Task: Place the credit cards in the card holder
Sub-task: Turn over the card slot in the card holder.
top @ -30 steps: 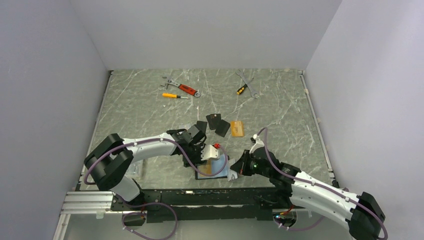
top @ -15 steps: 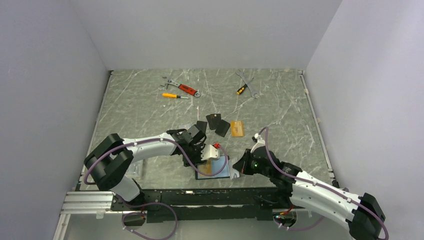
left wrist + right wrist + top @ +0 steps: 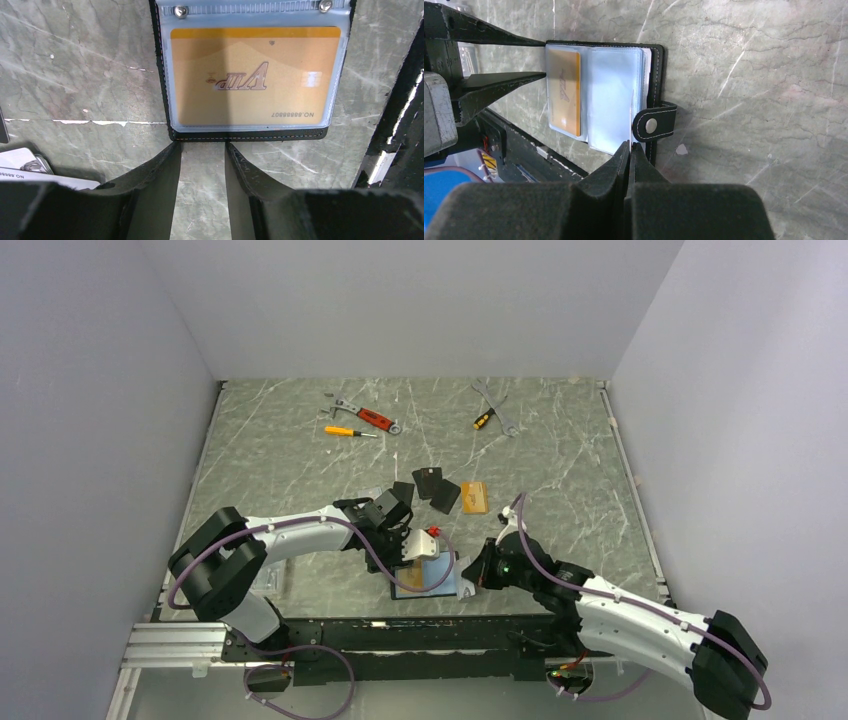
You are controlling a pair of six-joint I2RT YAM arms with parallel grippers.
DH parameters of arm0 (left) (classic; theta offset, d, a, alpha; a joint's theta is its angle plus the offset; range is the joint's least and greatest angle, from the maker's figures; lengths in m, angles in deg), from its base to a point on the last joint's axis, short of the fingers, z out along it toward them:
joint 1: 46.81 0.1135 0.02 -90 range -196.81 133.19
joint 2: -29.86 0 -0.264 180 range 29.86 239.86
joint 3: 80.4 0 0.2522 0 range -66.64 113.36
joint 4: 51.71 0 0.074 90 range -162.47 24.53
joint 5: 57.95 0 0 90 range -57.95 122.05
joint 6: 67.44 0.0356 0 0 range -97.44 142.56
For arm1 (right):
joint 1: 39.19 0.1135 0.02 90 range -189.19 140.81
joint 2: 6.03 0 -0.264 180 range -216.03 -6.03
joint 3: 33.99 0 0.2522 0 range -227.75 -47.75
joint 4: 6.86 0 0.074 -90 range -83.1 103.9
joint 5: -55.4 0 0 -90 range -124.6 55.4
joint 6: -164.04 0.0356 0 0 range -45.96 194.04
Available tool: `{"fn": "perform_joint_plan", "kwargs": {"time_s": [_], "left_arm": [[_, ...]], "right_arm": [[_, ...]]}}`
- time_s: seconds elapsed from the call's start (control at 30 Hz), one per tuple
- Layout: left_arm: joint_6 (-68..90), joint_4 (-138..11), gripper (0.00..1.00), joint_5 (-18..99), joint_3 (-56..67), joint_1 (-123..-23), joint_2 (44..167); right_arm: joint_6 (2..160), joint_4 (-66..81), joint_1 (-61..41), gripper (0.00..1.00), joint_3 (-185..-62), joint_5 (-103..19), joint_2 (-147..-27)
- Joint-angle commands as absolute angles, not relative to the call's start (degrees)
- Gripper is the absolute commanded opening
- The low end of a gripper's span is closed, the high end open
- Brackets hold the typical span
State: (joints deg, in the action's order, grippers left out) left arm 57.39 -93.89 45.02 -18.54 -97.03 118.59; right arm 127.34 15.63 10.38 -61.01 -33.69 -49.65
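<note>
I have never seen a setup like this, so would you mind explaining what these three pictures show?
Two robot arms are bolted at the near edge of a marbled table. The wide picture looks down from above; the other two come from a camera on each wrist. The left gripper is open, its tips at the edge of an open black card holder with a gold card in a clear sleeve. The right gripper is closed, holding a whitish card. Farther back lie black cards, a loose gold card and some hand tools.
</note>
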Motion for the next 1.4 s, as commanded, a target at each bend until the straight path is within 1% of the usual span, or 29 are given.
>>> {"fn": "perform_joint_plan", "kwargs": {"time_s": [0.0,0.63,0.97,1.17,1.37], "left_arm": [[57.1,-94.0,0.42,44.6,-17.9,-97.0,118.4],[57.2,-94.0,0.4,44.5,-18.1,-97.0,118.0],[57.5,-94.2,0.4,44.5,-17.9,-97.0,117.7],[57.6,-94.2,0.39,44.4,-18.1,-97.0,117.5],[57.7,-94.3,0.39,44.3,-18.1,-97.0,117.5]], "right_arm": [[127.1,13.5,10.5,0.0,-60.4,-34.2,-49.4],[126.9,10.3,10.5,0.0,-59.6,-37.5,-53.4],[128.1,5.4,10.5,0.0,-57.2,-39.1,-56.6],[127.7,4.3,10.5,0.0,-58.3,-39.6,-56.4],[128.4,-0.6,10.3,0.0,-58.3,-41.7,-56.8]]}}
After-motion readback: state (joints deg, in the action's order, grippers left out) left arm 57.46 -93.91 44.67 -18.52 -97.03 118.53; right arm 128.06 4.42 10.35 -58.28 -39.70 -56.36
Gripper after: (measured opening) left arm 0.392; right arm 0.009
